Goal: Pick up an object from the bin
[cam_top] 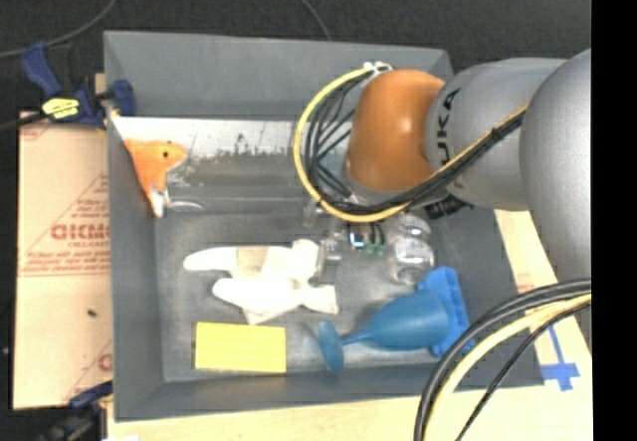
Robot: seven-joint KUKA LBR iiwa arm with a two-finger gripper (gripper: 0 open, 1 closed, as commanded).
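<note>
My gripper (331, 242) shows as a small metal part below the arm's orange cover, near the middle of the bin. It sits right at the right end of a white plastic thing (267, 282) with several lobes that lies flat on the bin floor. Just right of the gripper lies a clear, glassy plastic piece (413, 250). In front of it, a blue funnel-shaped thing (403, 323) lies on its side with its narrow end pointing left. I see nothing held.
A yellow rectangular block (240, 347) lies at the front left of the bin. An orange and white thing (155, 167) rests in the back left corner against the wall. The arm, its orange cover and cables hang over the bin's right half.
</note>
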